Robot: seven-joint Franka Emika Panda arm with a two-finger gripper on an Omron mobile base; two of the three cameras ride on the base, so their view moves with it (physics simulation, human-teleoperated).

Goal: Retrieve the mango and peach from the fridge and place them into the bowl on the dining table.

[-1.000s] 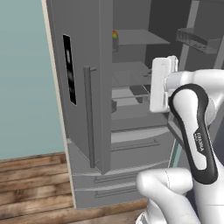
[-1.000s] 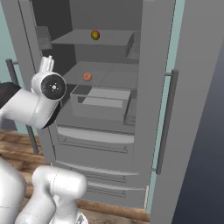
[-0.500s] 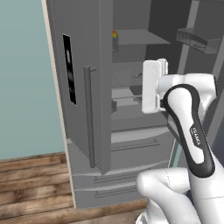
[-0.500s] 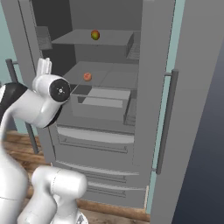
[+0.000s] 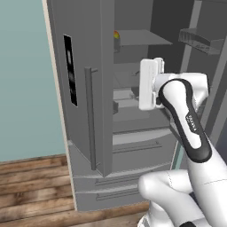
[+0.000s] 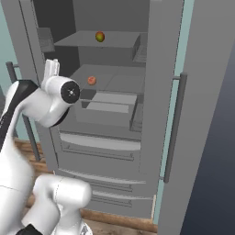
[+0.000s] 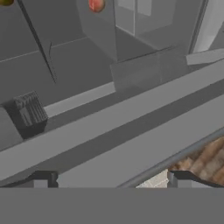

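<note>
Item: gripper (image 7: pixel 109 178). Jaws are standing spread wide and carrying nothing; in the hand view the two dark finger tips are sitting far apart at the bottom, with grey fridge fronts between them. Judged purpose: the spread is readying the hand to close round a small round fruit, not yet reached. In the left base view the white hand is hanging level in front of the open compartment, pointing inward.

Item: fridge (image 6: pixel 163 92). Both doors are standing swung open, the interior exposed; the drawers (image 6: pixel 98 147) below are staying shut, being no part of the job.

Item: peach (image 6: pixel 92 80). Pinkish-red fruit lying on the middle shelf (image 6: pixel 114 78), toward its left edge, apart from the shelf's other fittings. It is appearing near the top edge of the hand view, so the hand is aimed beneath it; a lift of aim seems needed before any reach.

Item: mango (image 6: pixel 100 36). Yellow-green fruit with a red blush, sitting on the upper shelf (image 6: pixel 87 40), near its middle, farther in and higher than the peach, well clear of the gripper.

Judgement: the peach, being lower and closer, is likely the first fruit to be taken.
</note>
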